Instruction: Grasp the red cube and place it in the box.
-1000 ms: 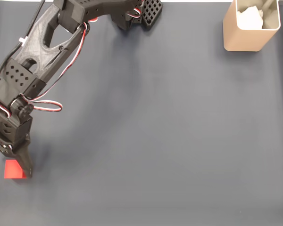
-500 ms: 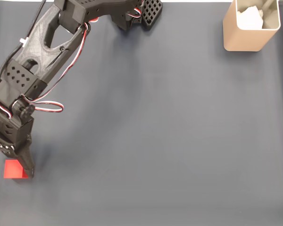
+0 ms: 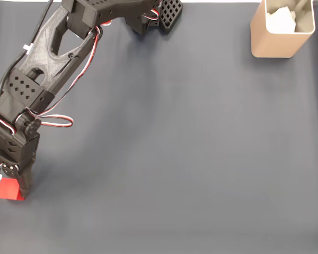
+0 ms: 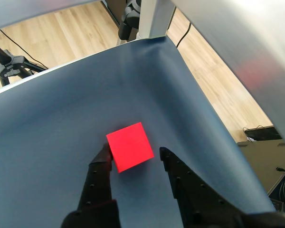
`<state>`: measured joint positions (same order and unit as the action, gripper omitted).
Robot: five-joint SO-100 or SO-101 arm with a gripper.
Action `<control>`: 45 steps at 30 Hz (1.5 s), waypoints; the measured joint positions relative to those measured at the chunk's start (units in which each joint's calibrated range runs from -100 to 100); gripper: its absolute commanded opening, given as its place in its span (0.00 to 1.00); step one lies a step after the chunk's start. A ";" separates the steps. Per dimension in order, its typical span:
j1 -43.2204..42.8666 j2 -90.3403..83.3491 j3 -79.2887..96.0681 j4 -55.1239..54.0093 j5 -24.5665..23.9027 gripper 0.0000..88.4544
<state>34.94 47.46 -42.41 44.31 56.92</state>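
**Desk:** What is happening at the left edge of the fixed view?

**Photographer:** The black arm (image 3: 47, 58) is reaching down to the near-left corner of the dark tabletop (image 3: 191, 159), and its pincer (image 3: 13, 185) is sitting right over the red cube (image 3: 8, 190). In the wrist view the pincer (image 4: 133, 154) is spread, with the cube (image 4: 129, 146) lying flat on the tabletop between its tips. The left finger (image 4: 100, 171) is touching the cube's edge, while the right finger (image 4: 180, 178) is standing just clear of it.

**Desk:** And on the right?

**Photographer:** The beige box (image 3: 278, 39) is standing upright in the far-right corner, well apart from the cube, with something pale inside.

**Desk:** So which step is this?

**Photographer:** I'm reading it as the grasp. The next move is calling for the pincer to close squarely on the cube, then lift and carry it across to the box.
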 measured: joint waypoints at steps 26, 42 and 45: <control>0.00 0.00 1.27 -0.32 -0.39 0.36; 0.00 0.00 2.44 -1.75 -0.49 0.38; -0.15 0.00 2.44 -1.83 -0.49 0.37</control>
<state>34.79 47.46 -39.96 42.48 56.43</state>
